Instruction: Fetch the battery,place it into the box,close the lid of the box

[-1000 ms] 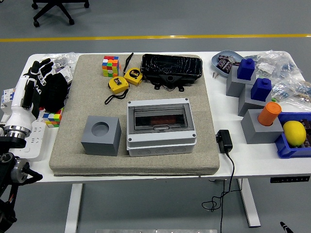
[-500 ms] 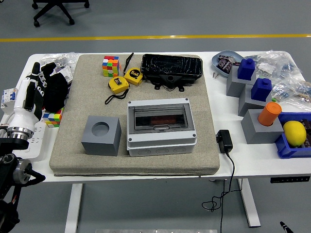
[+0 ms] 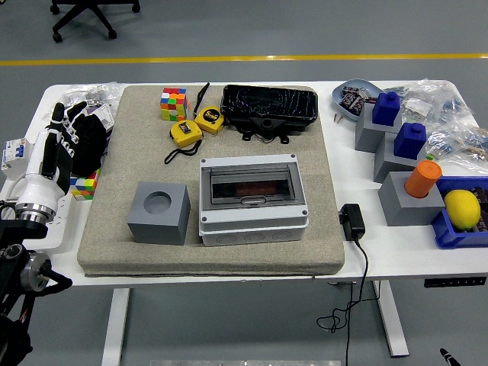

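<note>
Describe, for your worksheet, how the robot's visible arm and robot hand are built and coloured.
The left robot hand has a white shell with black jointed fingers. A shiny metal wrist ring joins it to a black arm with a round silver joint cap.

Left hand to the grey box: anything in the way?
Yes. A grey block with a round hole sits on the mat between the open left hand and the box. The box's clear lid is shut.
</note>
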`<act>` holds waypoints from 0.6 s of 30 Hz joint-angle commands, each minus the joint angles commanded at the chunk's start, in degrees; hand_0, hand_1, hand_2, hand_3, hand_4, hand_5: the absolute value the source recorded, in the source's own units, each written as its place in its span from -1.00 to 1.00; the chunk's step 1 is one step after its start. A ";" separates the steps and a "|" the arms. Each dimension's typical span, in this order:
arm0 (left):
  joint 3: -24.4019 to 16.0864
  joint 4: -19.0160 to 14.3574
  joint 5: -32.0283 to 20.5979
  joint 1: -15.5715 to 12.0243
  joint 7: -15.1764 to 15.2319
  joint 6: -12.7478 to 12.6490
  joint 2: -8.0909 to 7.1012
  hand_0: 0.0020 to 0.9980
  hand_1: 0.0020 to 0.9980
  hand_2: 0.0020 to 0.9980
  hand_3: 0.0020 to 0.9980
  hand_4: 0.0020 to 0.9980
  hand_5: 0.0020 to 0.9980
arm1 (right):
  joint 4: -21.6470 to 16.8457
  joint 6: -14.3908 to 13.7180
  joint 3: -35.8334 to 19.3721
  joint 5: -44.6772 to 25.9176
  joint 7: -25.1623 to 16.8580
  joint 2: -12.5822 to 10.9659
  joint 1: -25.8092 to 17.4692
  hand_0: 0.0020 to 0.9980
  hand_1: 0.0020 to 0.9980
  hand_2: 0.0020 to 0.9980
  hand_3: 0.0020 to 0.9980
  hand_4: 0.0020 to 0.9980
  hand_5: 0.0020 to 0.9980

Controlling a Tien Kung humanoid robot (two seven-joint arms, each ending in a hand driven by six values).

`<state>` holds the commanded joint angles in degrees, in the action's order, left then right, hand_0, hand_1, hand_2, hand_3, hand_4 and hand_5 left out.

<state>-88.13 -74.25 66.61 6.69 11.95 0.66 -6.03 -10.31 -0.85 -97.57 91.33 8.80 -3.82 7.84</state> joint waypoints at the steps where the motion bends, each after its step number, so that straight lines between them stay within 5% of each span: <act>1: 0.02 -0.02 0.00 0.02 -0.11 0.13 -0.04 0.79 0.94 0.96 0.97 1.00 1.00 | 0.00 0.01 -0.02 0.01 -0.01 -0.02 0.04 0.84 0.64 0.58 0.61 1.00 0.97; 2: 0.06 -0.02 0.11 0.04 -0.38 0.34 -0.09 0.67 0.74 0.78 0.84 1.00 1.00 | 0.00 0.07 -0.12 0.16 0.02 -0.08 0.08 0.84 0.64 0.58 0.61 1.00 0.97; 7: 0.28 -0.15 0.55 -0.15 -0.64 0.17 -0.15 0.67 0.74 0.78 0.84 1.00 1.00 | 0.00 0.17 -0.45 0.54 0.18 -0.19 0.00 0.84 0.64 0.58 0.61 1.00 0.97; 8: 0.33 -0.20 0.60 -0.18 -0.64 0.07 -0.17 0.72 0.76 0.72 0.64 1.00 1.00 | 0.00 0.17 -0.39 0.50 0.21 -0.20 -0.04 0.84 0.64 0.58 0.61 1.00 0.97; 18: 0.64 -0.26 0.25 -0.13 -0.66 -0.74 -0.23 0.72 0.75 0.70 0.61 1.00 1.00 | 0.00 -0.38 -0.53 0.57 0.20 -0.02 -0.19 0.84 0.64 0.58 0.60 1.00 0.97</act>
<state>-87.48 -74.51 66.86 6.56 11.29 -0.08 -6.26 -10.31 -1.24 -98.10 91.90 9.00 -3.84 7.65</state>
